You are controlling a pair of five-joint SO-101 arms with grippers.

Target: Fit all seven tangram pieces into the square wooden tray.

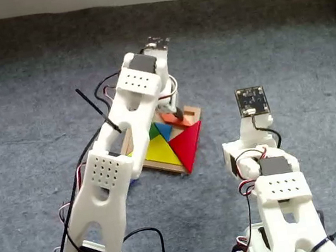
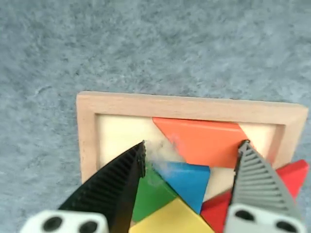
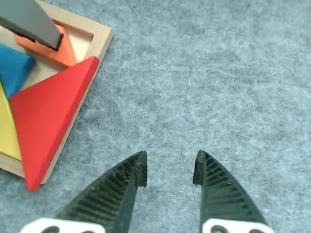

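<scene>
1. Your left gripper (image 2: 193, 145) hangs over the square wooden tray (image 2: 184, 104). Its ribbed black and grey jaws are spread and pinch nothing.
2. Between them lies a flat orange parallelogram (image 2: 204, 141), touching a blue triangle (image 2: 187, 179). Green (image 2: 153, 196) and yellow (image 2: 170, 218) pieces lie next to it.
3. In the high view the tray sits at 10 o'clock from your right arm. A red triangle (image 3: 48, 111) on its 4 o'clock side overlaps the rim.
4. Your right gripper (image 3: 170, 160) hangs with its jaws parted, holding nothing, above nubby grey carpet (image 3: 204, 73).
</scene>
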